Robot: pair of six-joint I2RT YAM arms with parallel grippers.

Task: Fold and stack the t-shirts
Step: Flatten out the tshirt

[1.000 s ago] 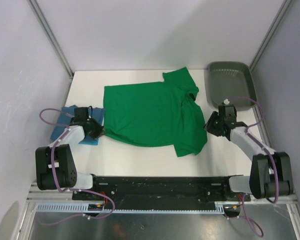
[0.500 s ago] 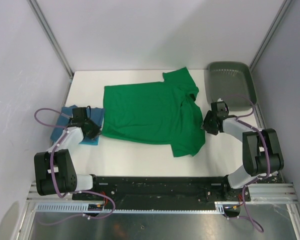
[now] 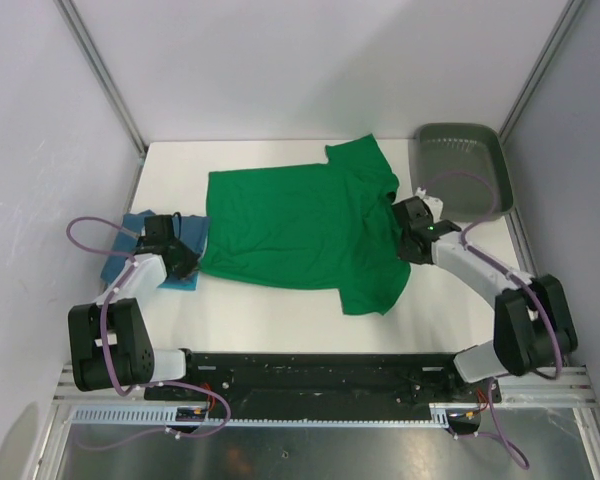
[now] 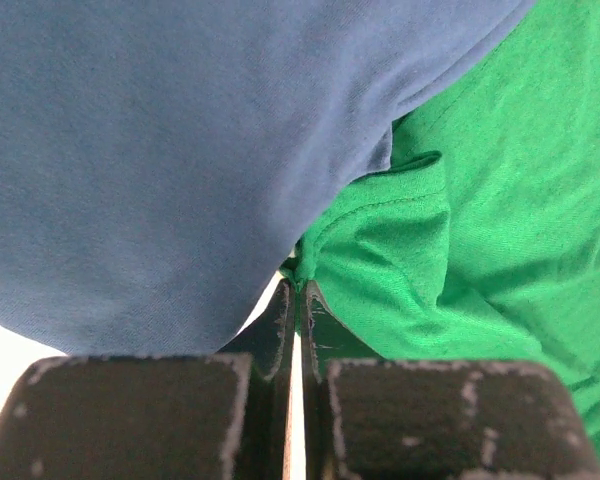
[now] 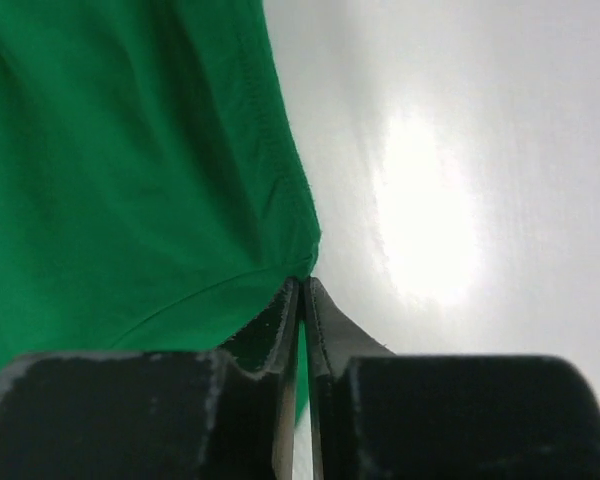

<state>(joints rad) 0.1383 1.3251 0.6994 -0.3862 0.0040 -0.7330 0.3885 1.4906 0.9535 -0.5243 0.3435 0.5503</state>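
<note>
The bright green t-shirt (image 3: 300, 225) lies spread flat in the middle of the white table, collar end to the right. The teal blue t-shirt (image 3: 130, 252) lies as a small folded pad at the left. My left gripper (image 3: 192, 263) is shut on the green shirt's left corner, right beside the blue shirt. In the left wrist view its tips (image 4: 298, 290) pinch a green fold (image 4: 380, 250) under the blue cloth (image 4: 160, 150). My right gripper (image 3: 399, 235) is shut on the green shirt's right edge. The right wrist view shows green cloth (image 5: 110, 150) nipped at the tips (image 5: 301, 285).
A dark grey-green tray (image 3: 460, 170) stands at the back right corner, close behind the right arm. Grey walls and metal posts close in the table on three sides. Bare table (image 5: 460, 200) shows to the right of the shirt's edge.
My right gripper has shut on the green shirt's right edge. The left gripper stays shut; the shirt's lower left corner has shifted slightly left.
</note>
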